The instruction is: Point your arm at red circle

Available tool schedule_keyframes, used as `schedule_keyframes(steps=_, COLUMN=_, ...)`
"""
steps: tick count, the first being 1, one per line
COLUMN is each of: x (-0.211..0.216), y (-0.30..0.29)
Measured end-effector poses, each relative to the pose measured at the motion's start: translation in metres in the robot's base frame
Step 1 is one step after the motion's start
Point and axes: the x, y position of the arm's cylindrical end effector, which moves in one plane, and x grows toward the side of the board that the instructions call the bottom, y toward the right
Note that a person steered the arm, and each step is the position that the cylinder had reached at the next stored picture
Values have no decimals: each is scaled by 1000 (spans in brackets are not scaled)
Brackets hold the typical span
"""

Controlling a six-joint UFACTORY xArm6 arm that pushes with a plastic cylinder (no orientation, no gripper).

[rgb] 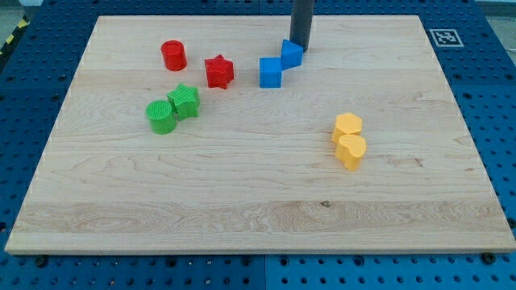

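Note:
The red circle (173,55), a short red cylinder, stands near the view's top left on the wooden board (242,185). My tip (300,48) comes down from the view's top edge and sits right behind a small blue block (292,53), touching or nearly touching it. The tip is far to the right of the red circle. A red star block (218,72) lies between the red circle and the blue blocks.
A blue cube (271,72) touches the small blue block on its lower left. A green cylinder (161,117) and a green ribbed block (185,101) sit together at the left. Two yellow blocks (349,138) sit together at the right. A fiducial marker (444,37) is at the board's top right corner.

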Motion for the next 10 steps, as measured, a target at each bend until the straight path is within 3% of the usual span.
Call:
schedule_keyframes(steps=2, x=0, y=10)
schedule_keyframes(steps=4, x=-4, y=87)
schedule_keyframes(steps=7, x=-12, y=85)
schedule_keyframes(steps=8, x=-39, y=46)
schedule_keyframes(steps=10, x=-42, y=-158)
